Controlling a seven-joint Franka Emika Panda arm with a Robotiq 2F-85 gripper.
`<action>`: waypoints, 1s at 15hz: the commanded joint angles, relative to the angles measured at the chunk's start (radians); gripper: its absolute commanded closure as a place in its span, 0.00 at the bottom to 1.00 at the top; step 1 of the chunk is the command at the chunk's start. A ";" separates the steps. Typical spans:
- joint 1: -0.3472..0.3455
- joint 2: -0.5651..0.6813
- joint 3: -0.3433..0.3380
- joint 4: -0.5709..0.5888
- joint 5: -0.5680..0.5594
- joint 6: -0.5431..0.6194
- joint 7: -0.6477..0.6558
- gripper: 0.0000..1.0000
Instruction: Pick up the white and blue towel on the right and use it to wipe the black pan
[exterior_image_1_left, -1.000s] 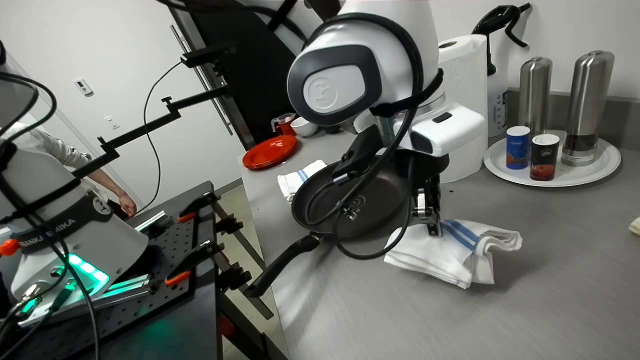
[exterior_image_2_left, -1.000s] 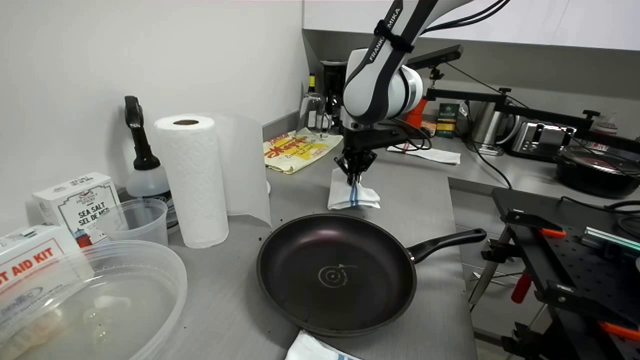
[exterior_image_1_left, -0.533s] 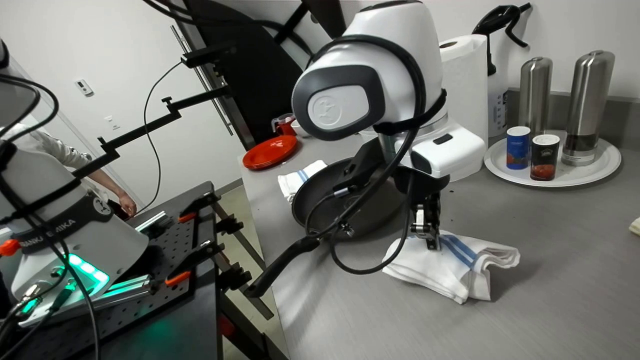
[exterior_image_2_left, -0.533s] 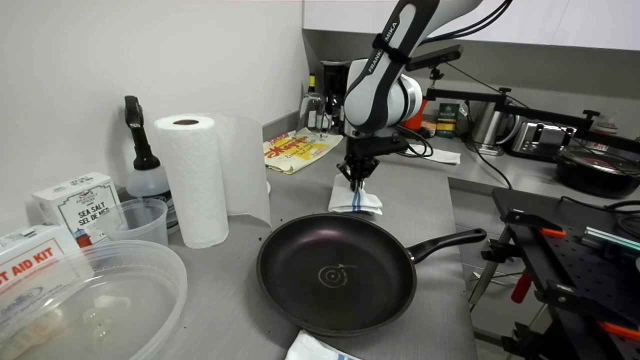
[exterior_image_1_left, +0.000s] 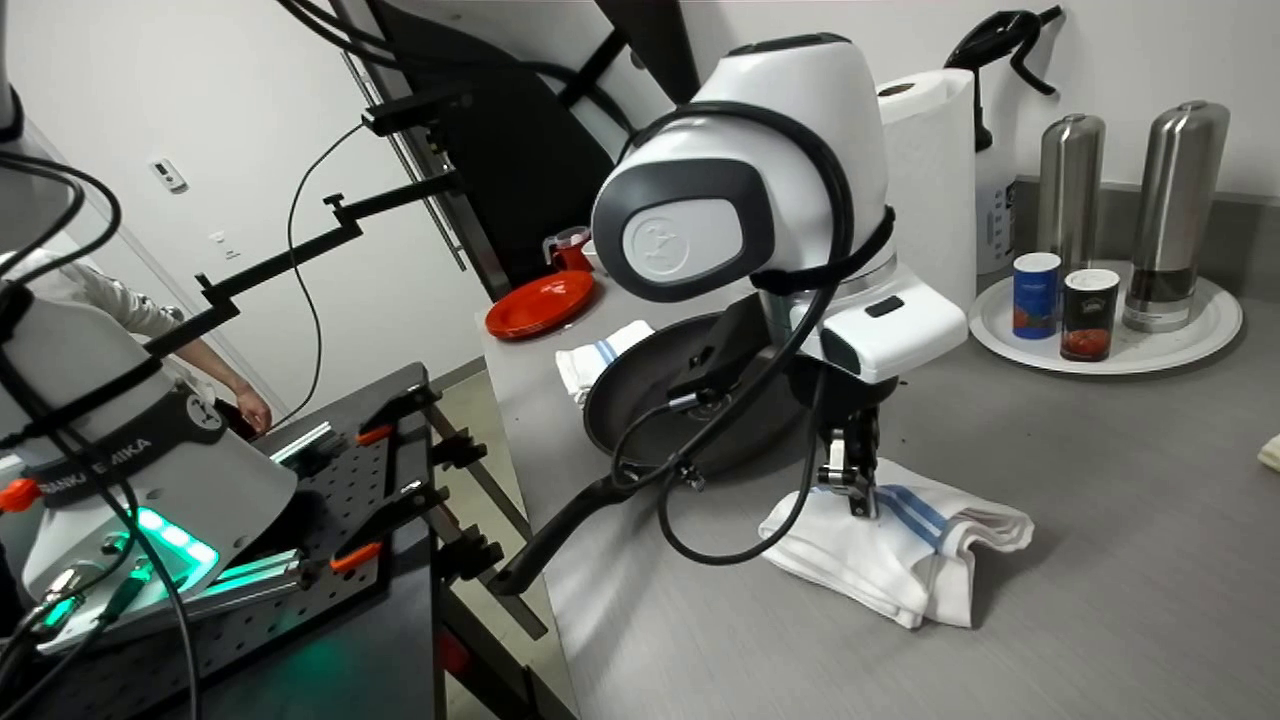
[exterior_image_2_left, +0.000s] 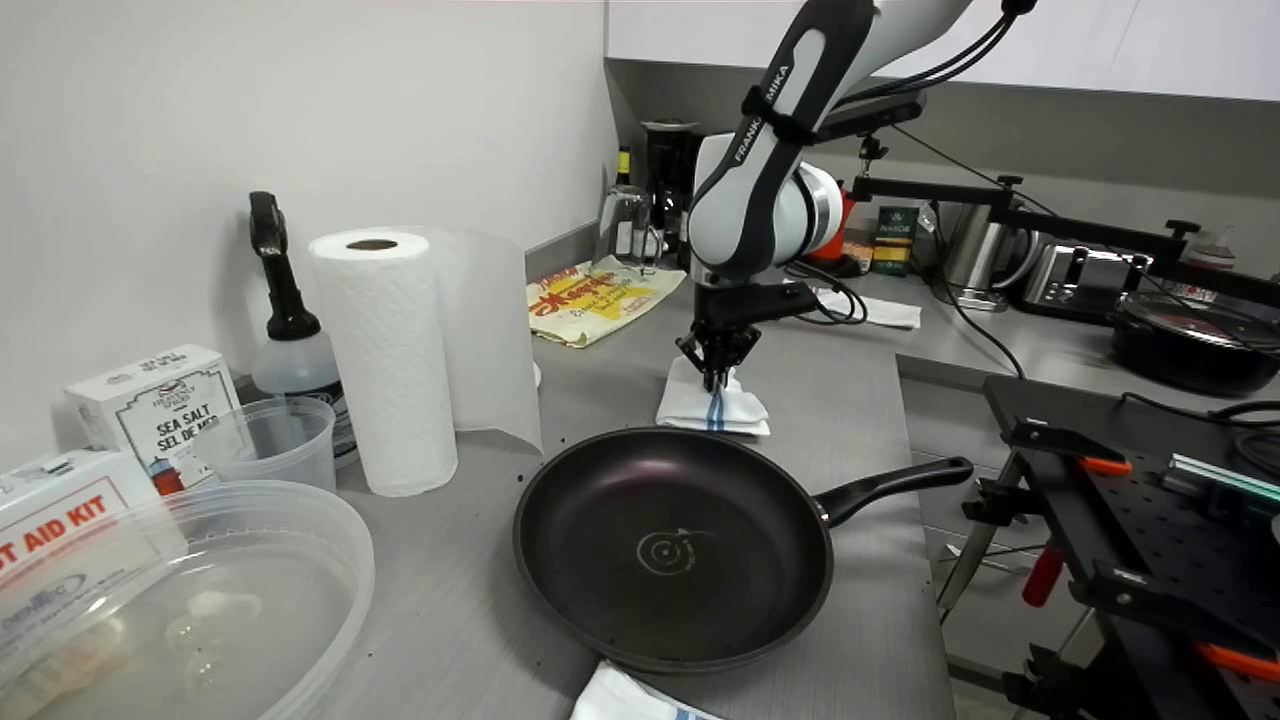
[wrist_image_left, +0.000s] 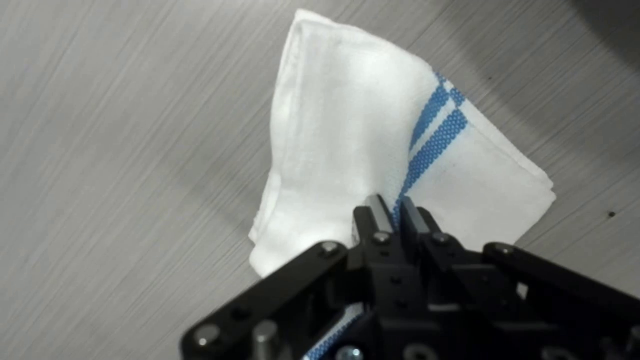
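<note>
Wrist view and both exterior views show the grey counter (exterior_image_1_left: 1120, 560), the broadest thing here, and in both exterior views the white robot arm (exterior_image_2_left: 740, 205) is bent down over it. Next in size is the black pan (exterior_image_2_left: 675, 545), open side up on the counter, its long handle (exterior_image_2_left: 895, 484) reaching out past the edge. The folded white and blue towel (wrist_image_left: 370, 150) is smaller; it lies outside the pan, just beside the rim, right underneath the claw (wrist_image_left: 395, 214). Whether all of its underside rests on the counter I cannot tell. Smaller again than the cloth, the claw points down into the middle of the towel, so that folds spread out to both sides and beyond the grip in the wrist view. It is clamped on the towel: its two fingers (wrist_image_left: 365, 225) are drawn close together with a pinch of fabric between them. A pair of blue stripes (wrist_image_left: 434, 146) crosses the cloth and runs in toward that grip. Last come the fingertips (wrist_image_left: 414, 215), slim and grey, touching the cloth, with a narrow strip of blue showing between them.
</note>
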 joint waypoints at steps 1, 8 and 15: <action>0.000 0.023 0.000 0.022 0.022 0.007 0.011 0.98; -0.002 0.044 0.002 0.028 0.026 0.002 0.011 0.98; -0.003 0.021 0.011 0.011 0.021 -0.009 -0.013 0.46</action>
